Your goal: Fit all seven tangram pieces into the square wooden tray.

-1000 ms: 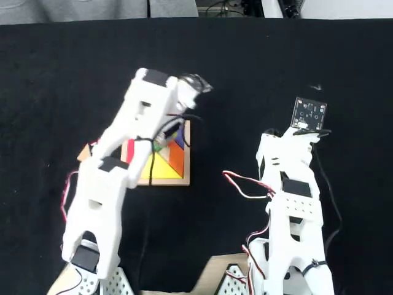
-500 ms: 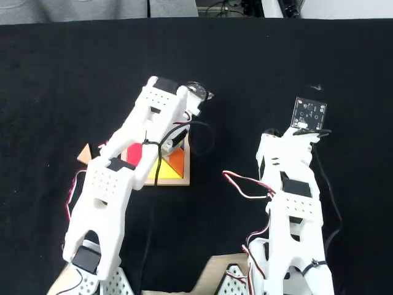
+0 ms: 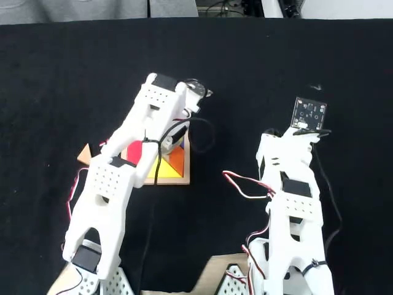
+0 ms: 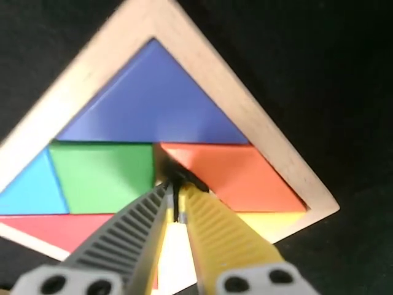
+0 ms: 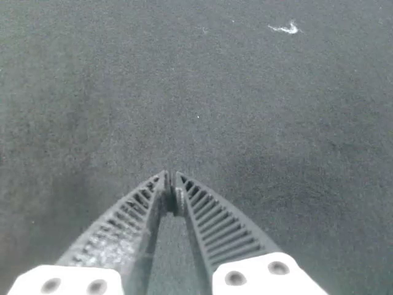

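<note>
The left end effector point(image 4: 176, 200) is clenched on nothing, its tips pressed down inside the tray point(image 4: 264, 132) where the green square point(image 4: 101, 178) meets the orange piece point(image 4: 236, 175). With the jaws closed to a narrow point, it looks set for nudging pieces rather than lifting one. A dark gap point(image 4: 164, 161) just ahead of the tips suggests a slot still open for a small triangle.

The tray sits on the black table point(image 3: 258, 55), under the left arm. Around the tips lie the blue triangle point(image 4: 153, 92) against two rim edges, a pale blue piece point(image 4: 27, 195) beside the green square, a red piece point(image 4: 55, 230) and a yellow piece point(image 4: 270, 220). That makes six pieces in the frame.

A small loose triangle point(image 3: 84, 153) lies on the table just outside the tray, on the side away from the other arm. It is probably the seventh piece, waiting to be put in.

The right end effector point(image 5: 171, 190) is also clenched and empty. It hangs over bare cloth well apart from the tray, evidently parked clear of the work.
</note>
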Controlling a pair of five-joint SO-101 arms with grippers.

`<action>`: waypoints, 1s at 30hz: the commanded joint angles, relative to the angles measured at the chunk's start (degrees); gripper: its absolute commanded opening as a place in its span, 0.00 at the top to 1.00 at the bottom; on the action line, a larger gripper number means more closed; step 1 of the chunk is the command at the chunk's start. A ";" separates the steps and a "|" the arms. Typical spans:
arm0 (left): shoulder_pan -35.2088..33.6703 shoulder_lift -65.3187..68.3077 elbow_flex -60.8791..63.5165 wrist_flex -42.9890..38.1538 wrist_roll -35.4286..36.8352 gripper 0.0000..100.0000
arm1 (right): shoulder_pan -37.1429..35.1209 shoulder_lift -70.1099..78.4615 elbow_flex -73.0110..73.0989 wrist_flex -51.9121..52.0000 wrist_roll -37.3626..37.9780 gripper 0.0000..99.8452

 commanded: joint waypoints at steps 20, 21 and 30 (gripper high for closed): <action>5.76 -0.97 1.71 2.37 0.70 0.97 | -0.79 -1.80 -0.66 -0.97 0.62 0.99; 5.85 -0.97 1.71 2.37 0.79 0.97 | -0.79 -1.80 -0.66 -0.97 0.62 0.99; 3.38 -1.14 -2.77 2.46 0.44 0.97 | -0.79 -1.80 -0.66 -0.97 0.62 0.99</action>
